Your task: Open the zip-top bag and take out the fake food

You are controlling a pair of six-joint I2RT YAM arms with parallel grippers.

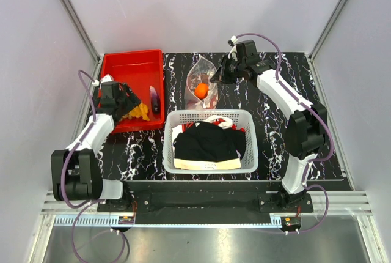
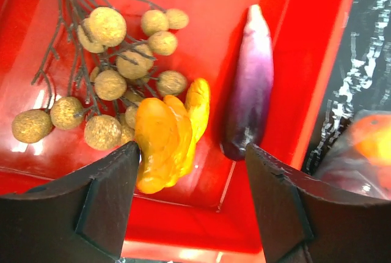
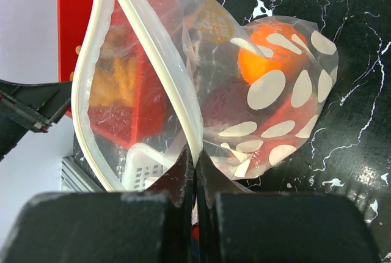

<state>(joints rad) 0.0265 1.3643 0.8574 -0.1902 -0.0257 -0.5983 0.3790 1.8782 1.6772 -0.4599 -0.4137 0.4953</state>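
The zip-top bag (image 1: pixel 203 82) lies on the black marbled table (image 1: pixel 272 153) between the red bin (image 1: pixel 131 61) and the right arm, its near end just beside the white basket's (image 1: pixel 252 147) far rim. The right gripper (image 3: pixel 194 168) is pressed together on the bag's white zip edge, its mouth gaping, an orange fruit (image 3: pixel 259 61) inside. The left gripper (image 2: pixel 192 171) hangs spread over the bin, holding nothing, above tan balls (image 2: pixel 110 82), a yellow piece (image 2: pixel 168 134) and a purple piece (image 2: pixel 250 85)

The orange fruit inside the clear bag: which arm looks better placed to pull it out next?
Probably the left arm. Its jaws are open and empty over the red bin, beside the zip-top bag. The right arm is busy: its jaws are shut on the bag's zip rim, holding the mouth open.
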